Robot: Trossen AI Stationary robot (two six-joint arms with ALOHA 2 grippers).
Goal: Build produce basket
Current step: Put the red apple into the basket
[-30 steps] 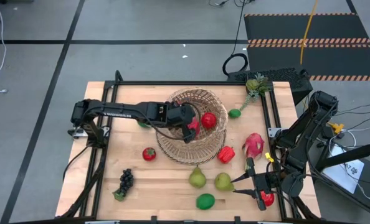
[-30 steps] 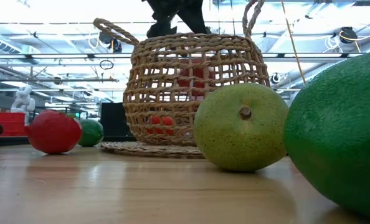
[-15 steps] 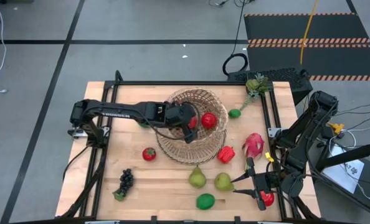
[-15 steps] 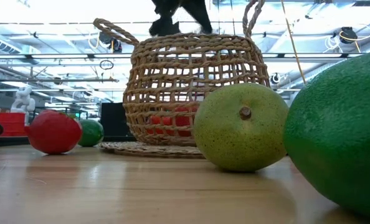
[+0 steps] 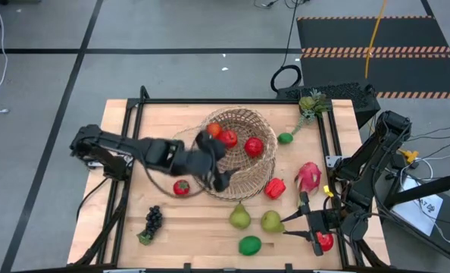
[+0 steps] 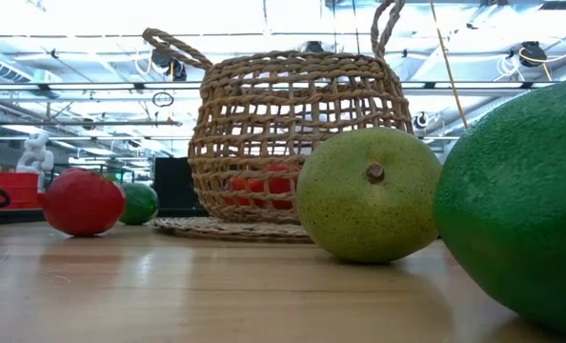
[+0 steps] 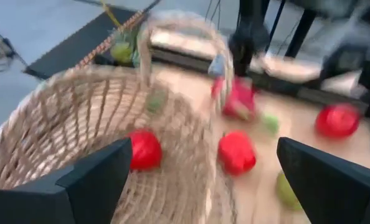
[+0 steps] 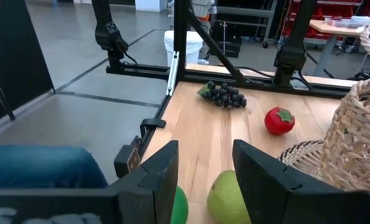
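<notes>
The woven basket (image 5: 240,155) stands on the table's middle and shows in the low view (image 6: 297,133) and the left wrist view (image 7: 98,130). Red round fruits (image 5: 254,146) lie inside it. My left gripper (image 5: 214,163) is open and empty, above the basket's near left rim (image 7: 203,162). My right gripper (image 5: 295,220) is open and empty at the near right, beside a green pear (image 5: 271,221). On the table around the basket lie a second pear (image 5: 240,218), a lime (image 5: 249,245), a red pepper (image 5: 275,187), a dragon fruit (image 5: 308,177), a red fruit (image 5: 181,187) and grapes (image 5: 154,222).
A small lime (image 5: 285,138) and a green leafy piece (image 5: 310,102) lie at the far right. A black frame (image 5: 126,174) runs along the table's left and right sides. The near left of the table holds the grapes and a red fruit. A person's leg (image 8: 42,165) shows at the table's near side.
My left gripper has let go of a red fruit, which has dropped to the basket's bottom. The gripper has then risen out of the basket and pulled back toward the table's left and near edges.
</notes>
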